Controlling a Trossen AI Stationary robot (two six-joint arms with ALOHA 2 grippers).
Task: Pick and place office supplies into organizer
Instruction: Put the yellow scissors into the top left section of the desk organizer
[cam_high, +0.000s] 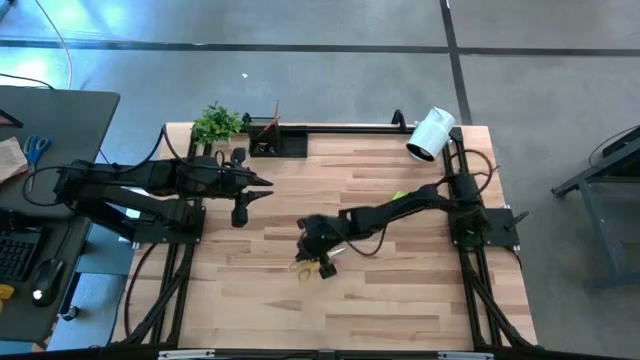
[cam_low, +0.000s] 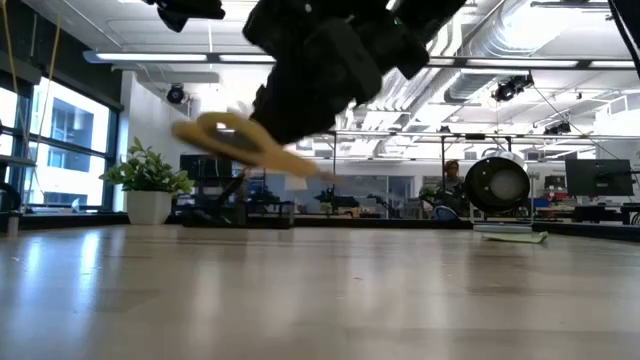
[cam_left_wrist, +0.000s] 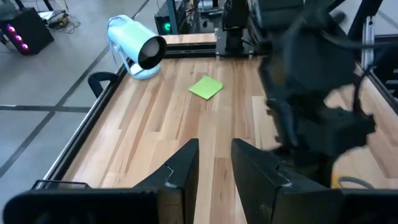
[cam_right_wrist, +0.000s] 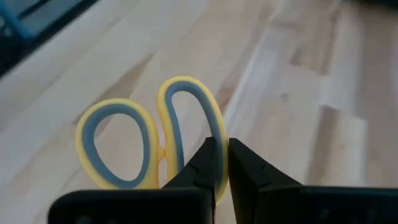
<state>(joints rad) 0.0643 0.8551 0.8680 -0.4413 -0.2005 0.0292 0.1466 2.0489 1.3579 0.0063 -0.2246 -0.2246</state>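
The yellow-handled scissors (cam_right_wrist: 149, 140) hang in the air near the table's middle, with my right gripper (cam_right_wrist: 225, 163) shut on them; the high view shows them (cam_high: 301, 267) just left of that gripper (cam_high: 320, 258). Their blades are partly hidden by the gripper. My left gripper (cam_left_wrist: 214, 168) waits above the table's left side (cam_high: 262, 183), its fingers apart with nothing between them. The black organizer (cam_high: 276, 140) stands at the far edge. A lime-green sticky-note pad (cam_left_wrist: 205, 87) lies flat on the table toward the right. My right gripper pinches the outer side of one handle loop (cam_right_wrist: 217, 134) between its two fingers. The fingers come slanting down from the table's right. The scissors (cam_low: 250, 145) are lifted clear of the table and tilted, with both loops sticking out past the fingertips.
A small green plant (cam_high: 216, 123) stands left of the organizer. A white lamp stands on its base at the far right corner. A black frame (cam_high: 470, 250) runs around the table. Bare wood lies along the near side.
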